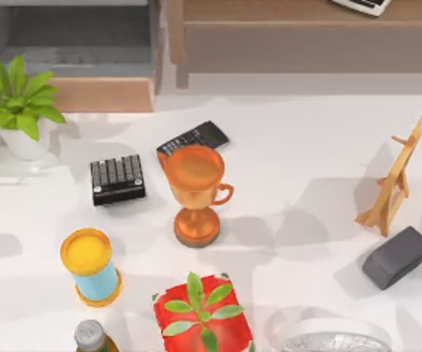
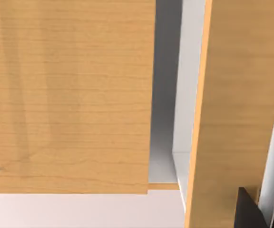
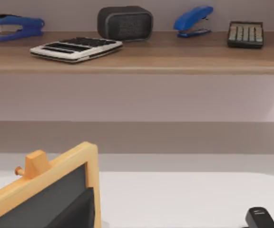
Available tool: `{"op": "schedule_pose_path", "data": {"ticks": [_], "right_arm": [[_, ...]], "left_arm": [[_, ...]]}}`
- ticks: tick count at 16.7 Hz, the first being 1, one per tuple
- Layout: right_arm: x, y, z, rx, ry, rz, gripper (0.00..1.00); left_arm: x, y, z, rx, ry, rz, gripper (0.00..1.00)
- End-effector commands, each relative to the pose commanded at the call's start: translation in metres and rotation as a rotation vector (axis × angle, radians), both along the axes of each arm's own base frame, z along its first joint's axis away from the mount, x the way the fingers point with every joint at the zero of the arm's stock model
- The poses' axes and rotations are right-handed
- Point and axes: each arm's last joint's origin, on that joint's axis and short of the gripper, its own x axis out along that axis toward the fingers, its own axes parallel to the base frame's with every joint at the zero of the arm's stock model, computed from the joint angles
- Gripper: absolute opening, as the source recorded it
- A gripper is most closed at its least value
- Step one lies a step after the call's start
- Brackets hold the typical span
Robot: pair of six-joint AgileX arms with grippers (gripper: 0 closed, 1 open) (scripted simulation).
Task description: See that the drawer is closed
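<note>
The drawer (image 1: 101, 94) sits at the table's back left in the top view. It stands pulled out: its light tan front panel faces the table and its grey inside (image 1: 72, 37) lies open behind the panel. The left wrist view looks at a tan wooden panel (image 2: 70, 95) from very close. A grey gap (image 2: 165, 95) separates it from a second wooden board (image 2: 241, 104).
A leafy plant in a white pot (image 1: 17, 110) stands just left of the drawer front. On the table are a black keypad (image 1: 117, 179), a calculator (image 1: 193, 137), an orange trophy (image 1: 195, 191), a yellow-topped cylinder (image 1: 90, 265), a red-potted plant (image 1: 202, 315), an easel (image 1: 395, 176) and a grey block (image 1: 397, 257). The brown shelf unit (image 1: 306, 37) runs along the back right.
</note>
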Motion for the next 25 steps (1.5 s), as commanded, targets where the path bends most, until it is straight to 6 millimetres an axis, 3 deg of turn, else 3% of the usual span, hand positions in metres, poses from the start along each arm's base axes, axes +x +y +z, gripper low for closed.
{"op": "schedule_pose_path", "data": {"ticks": [5,11,18,25], "right_arm": [[0.000,0.000,0.000,0.000,0.000,0.000,1.00],[0.000,0.000,0.000,0.000,0.000,0.000,1.00],[0.000,0.000,0.000,0.000,0.000,0.000,1.00],[0.000,0.000,0.000,0.000,0.000,0.000,1.00]], "left_arm": [[0.041,-0.002,0.000,0.000,0.002,0.002,0.00],[0.045,-0.001,-0.001,-0.004,0.007,0.005,0.00],[0.099,-0.002,-0.001,-0.005,0.006,0.004,0.00],[0.106,-0.002,-0.002,-0.007,0.011,0.006,0.00]]}}
